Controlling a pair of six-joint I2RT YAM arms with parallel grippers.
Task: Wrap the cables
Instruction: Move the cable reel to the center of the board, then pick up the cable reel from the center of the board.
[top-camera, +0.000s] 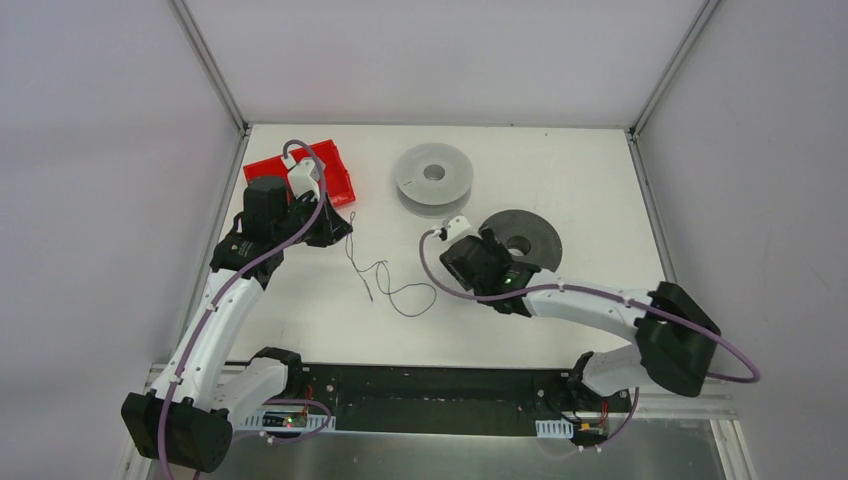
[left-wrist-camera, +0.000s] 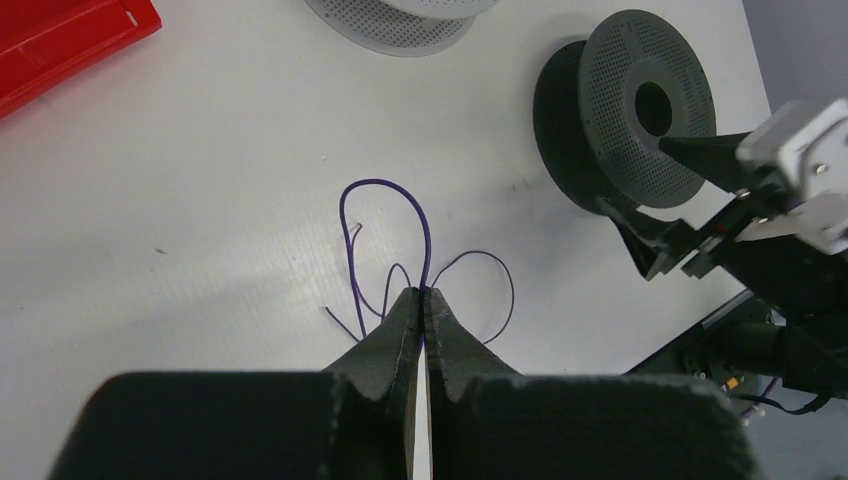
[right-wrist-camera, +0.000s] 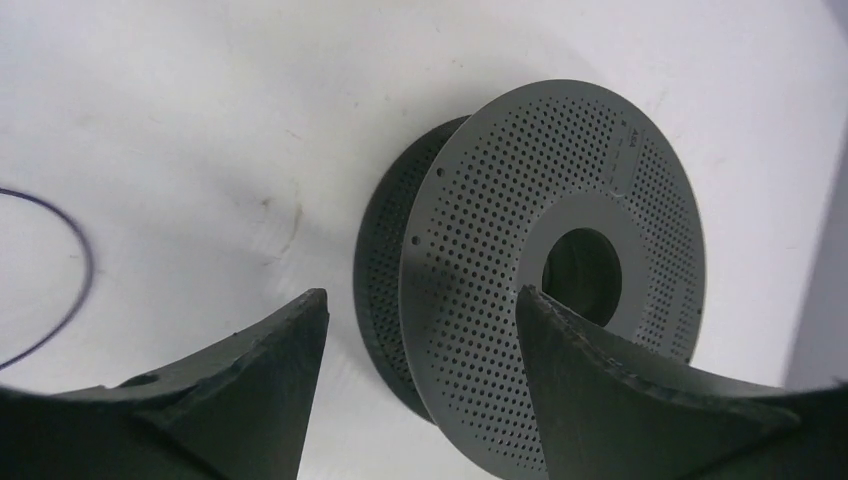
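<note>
Cable (left-wrist-camera: 380, 182), thread-thin and dark violet, is clamped at one point between the fully closed fingertips of the left gripper (left-wrist-camera: 421, 294). From that pinch a tall loop is thrown straight ahead, a lower loop to one side, and loose ends to the other. Seen from overhead, its long axis is laid diagonally, from the left gripper at the far left toward the near right, ending in an open curl on the white table (top-camera: 580, 160). Well to the right, the right gripper (right-wrist-camera: 421, 294) is held with its jaws spread wide across one side of a dark grey perforated spool (right-wrist-camera: 500, 190): one finger is set by the hub hole, the other just outside the rim, a strip of table being seen between them. Whether the spool is touched cannot be told. Small writing is carried near its rim, too fine to be read. A light grey spool (top-camera: 433, 172) and a red tray (top-camera: 340, 182) are placed farther back.
</note>
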